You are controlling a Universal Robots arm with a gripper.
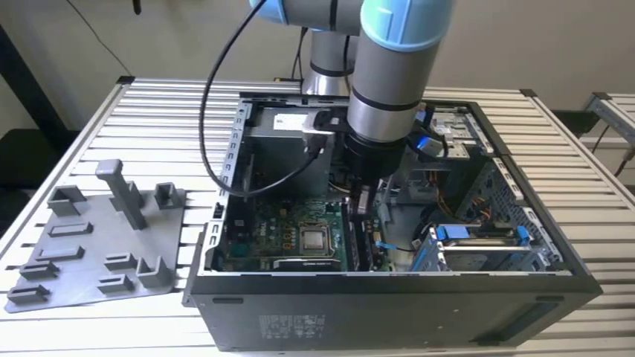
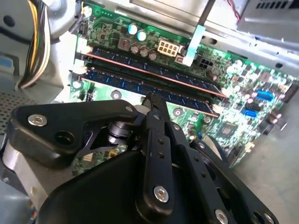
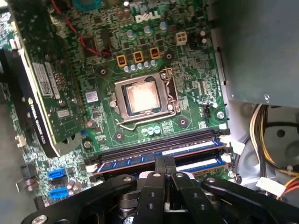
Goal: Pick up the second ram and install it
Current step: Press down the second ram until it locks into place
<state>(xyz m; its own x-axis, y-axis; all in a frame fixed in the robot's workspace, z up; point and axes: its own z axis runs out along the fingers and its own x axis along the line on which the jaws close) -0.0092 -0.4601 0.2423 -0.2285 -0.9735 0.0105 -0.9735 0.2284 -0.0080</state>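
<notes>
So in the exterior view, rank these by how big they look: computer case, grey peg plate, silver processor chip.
Largest to smallest:
1. Computer case, by far the biggest.
2. Grey peg plate, lying flat beside the case at the exterior view's left.
3. Silver processor chip, a small square inside the case.

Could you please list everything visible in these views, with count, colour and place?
PC case: one, black, open, on the table.
Motherboard: one, green, inside the case.
Processor: one, silver, mid-board in its socket.
Ram: two, dark sticks with blue labels, in adjacent slots, under the end effector.
Fixture plate: one, grey, at the exterior view's left.
Table: one, white, slatted.
Arm: one, grey and blue, reaching into the case.
End effector: one, black, above the ram.
</notes>
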